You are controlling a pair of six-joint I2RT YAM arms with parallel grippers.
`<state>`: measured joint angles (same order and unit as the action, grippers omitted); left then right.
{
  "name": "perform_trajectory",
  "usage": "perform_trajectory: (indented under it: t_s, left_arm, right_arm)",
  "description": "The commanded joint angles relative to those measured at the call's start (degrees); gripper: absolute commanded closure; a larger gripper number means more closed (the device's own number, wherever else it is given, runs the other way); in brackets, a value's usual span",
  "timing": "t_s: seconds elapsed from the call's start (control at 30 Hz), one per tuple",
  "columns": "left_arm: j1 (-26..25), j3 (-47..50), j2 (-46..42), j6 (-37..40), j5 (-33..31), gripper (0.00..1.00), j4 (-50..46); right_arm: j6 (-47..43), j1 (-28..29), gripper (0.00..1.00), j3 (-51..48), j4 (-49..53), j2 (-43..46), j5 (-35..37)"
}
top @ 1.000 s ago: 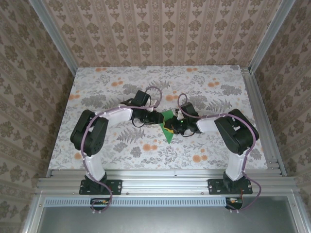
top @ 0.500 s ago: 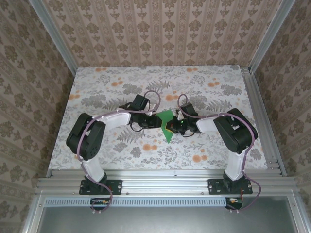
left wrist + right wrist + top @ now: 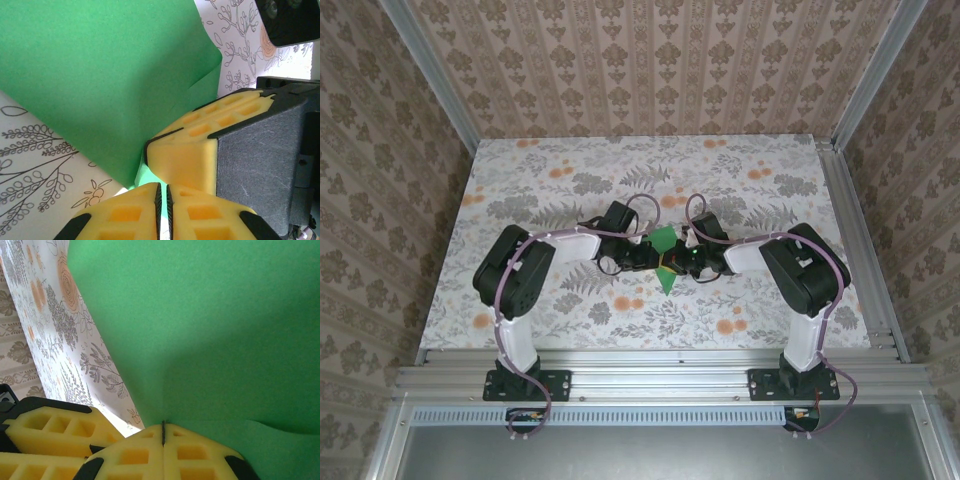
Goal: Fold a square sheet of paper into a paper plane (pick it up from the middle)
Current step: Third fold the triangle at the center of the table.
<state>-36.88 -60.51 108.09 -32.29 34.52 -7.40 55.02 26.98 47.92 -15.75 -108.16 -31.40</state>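
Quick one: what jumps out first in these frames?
The bright green paper sits mid-table, vivid against the grey-and-orange floral tabletop. Both arms reach in to it: the left gripper and right gripper meet almost nose to nose, the right one with yellow pads pinched shut on the sheet.

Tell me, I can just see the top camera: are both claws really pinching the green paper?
Observer: The right gripper is. Its wrist camera shows its yellow pads pressed shut on the square sheet of paper.
Operator: What about the left one?
Observer: On its wrist camera, the left gripper has its pads almost touching, but not pinched shut on the paper.
Operator: Is the paper one flat piece?
Observer: No. The left wrist camera shows a folded edge near one corner.
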Motion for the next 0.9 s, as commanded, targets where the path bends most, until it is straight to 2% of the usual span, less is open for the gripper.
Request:
perform_trajectory:
  t_s: [0.0,0.43,0.87]
  left_arm:
    - [-0.2,-1.9,2.3,-0.8,0.6,0.85,1.7]
    - [0.8,-1.9,4.3,-0.5,-2.3,0.85,1.1]
    - [0.3,-4.8,9.0,4.8,-5.8,0.85,-7.6]
  right_arm:
    - [-0.8,-0.2,1.0,-2.7,6.3,-2.1,3.2]
    - [-0.5,-0.2,1.0,-2.7,5.9,-1.6,2.7]
    - [0.3,-0.2,1.0,-2.6,3.1,0.8,1.9]
